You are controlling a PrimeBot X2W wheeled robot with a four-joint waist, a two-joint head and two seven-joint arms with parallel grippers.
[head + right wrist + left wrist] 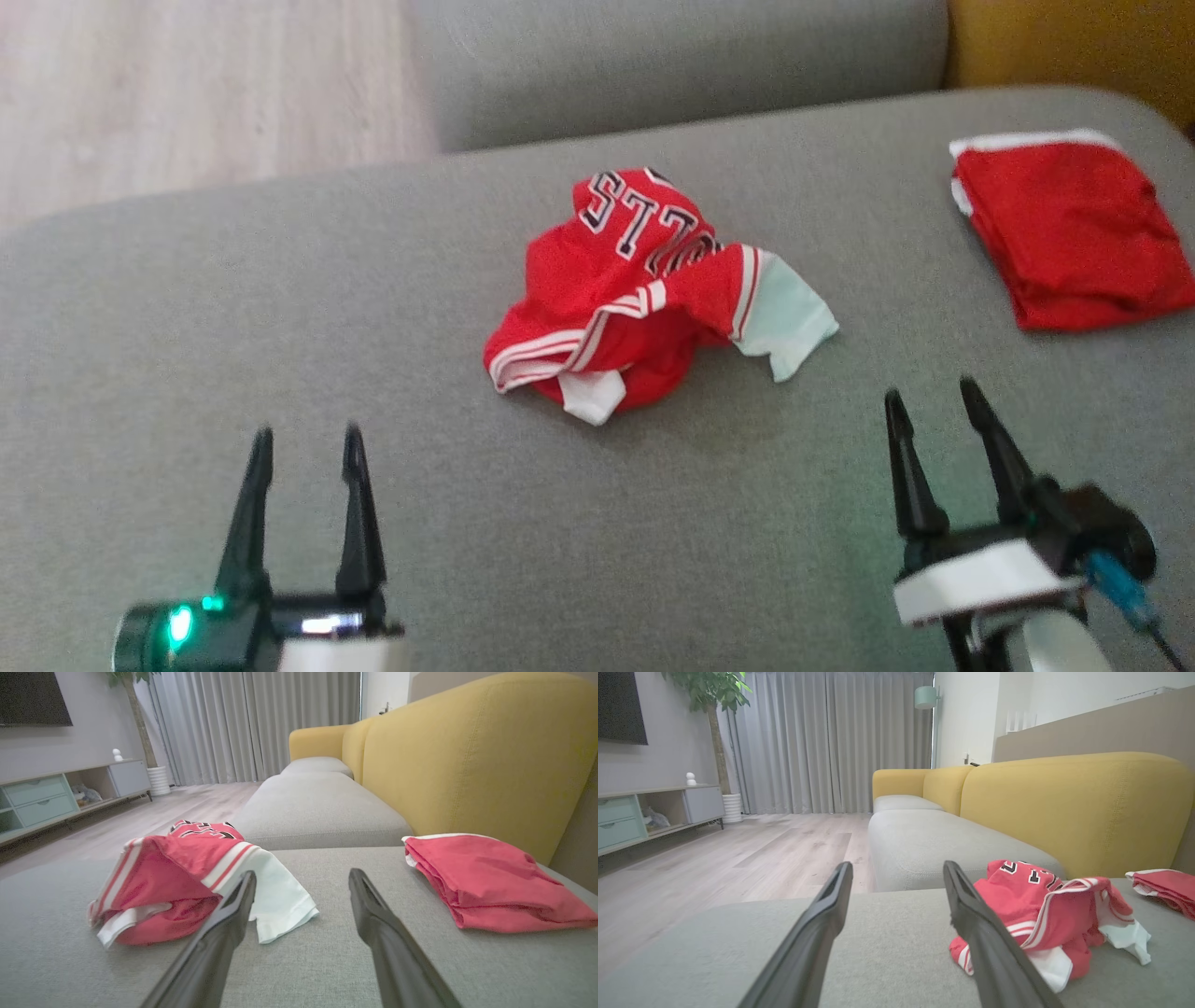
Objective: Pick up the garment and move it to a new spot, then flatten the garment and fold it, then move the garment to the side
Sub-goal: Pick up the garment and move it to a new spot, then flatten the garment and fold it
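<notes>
Crumpled red jersey (635, 289) on grey sofa seat (280, 308) lies ahead-left of right claw (931, 390), nearer it than left claw (308, 434); both claws wide, empty.

The left end effector (308, 431) has two long, tapering dark fingers (247, 523) on a black base (238, 627) with a glowing green light (179, 623). The right end effector (931, 388) has a white base (971, 583), with a blue plug (1116, 579) beside it.

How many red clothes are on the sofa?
2. The crumpled jersey lies in the middle; the folded red garment lies to its right, near the yellow backrest. Nothing seems hidden.
</notes>
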